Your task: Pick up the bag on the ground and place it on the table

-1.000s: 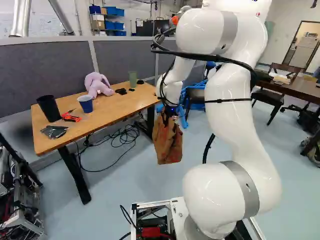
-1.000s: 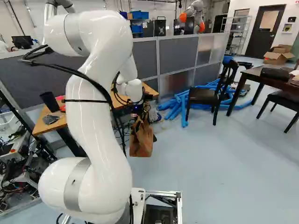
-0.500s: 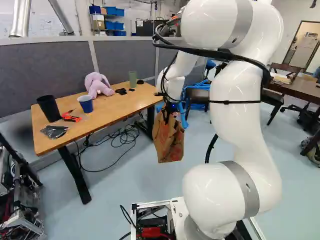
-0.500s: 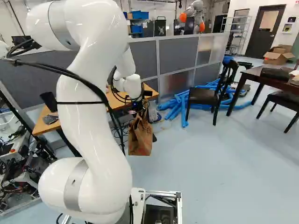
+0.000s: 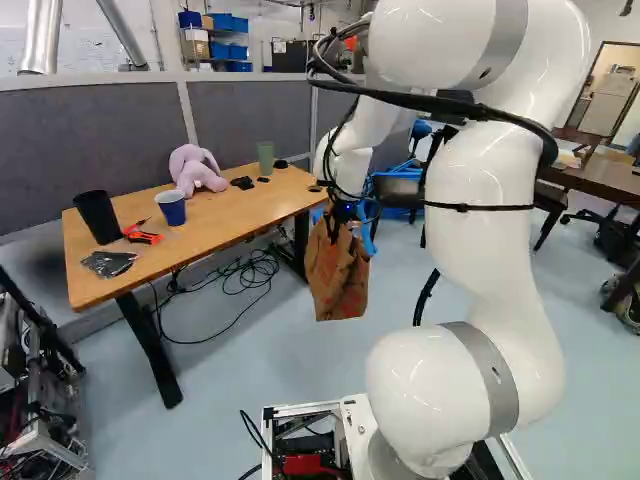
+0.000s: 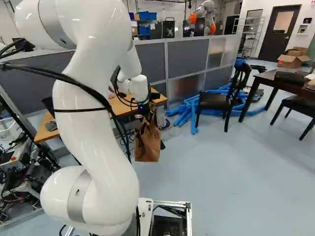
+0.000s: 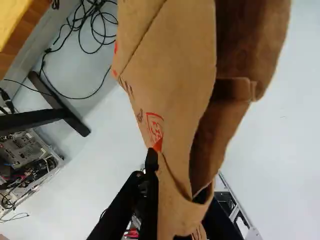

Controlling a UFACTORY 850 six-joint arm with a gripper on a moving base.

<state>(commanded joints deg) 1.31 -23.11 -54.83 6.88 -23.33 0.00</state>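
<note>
One paper bag (image 5: 337,280) hangs above the floor (image 6: 211,196) at the right end of the wooden table (image 5: 235,213), gripped between the two fingers of the one gripper (image 5: 341,214), the brown paper pinched from both sides. On that table stand three cups: a black cup (image 5: 98,217) at the left, a blue cup (image 5: 171,208) to its right, and a green cup (image 5: 265,158) toward the far right; what they hold cannot be told. One pink plush toy (image 5: 196,170) sits between the blue and green cups, one red-and-black tool (image 5: 141,235) lies between the black and blue ones, and one shiny packet (image 5: 108,263) lies by the near left edge. The bag's mouth gapes in the wrist view, showing folded paper within; its contents cannot be made out. Far right in the right base view, an open cardboard box (image 6: 291,61) stands beyond the dark table (image 6: 288,83); its inside is too small to read. The left base view shows all three cups and the plush whole, while in the right base view the arm covers much of that tabletop. The right base view alone gives another robot (image 6: 205,14), beyond the partition (image 6: 187,57); the wrist view alone shows the red print (image 7: 155,129) clearly.
</note>
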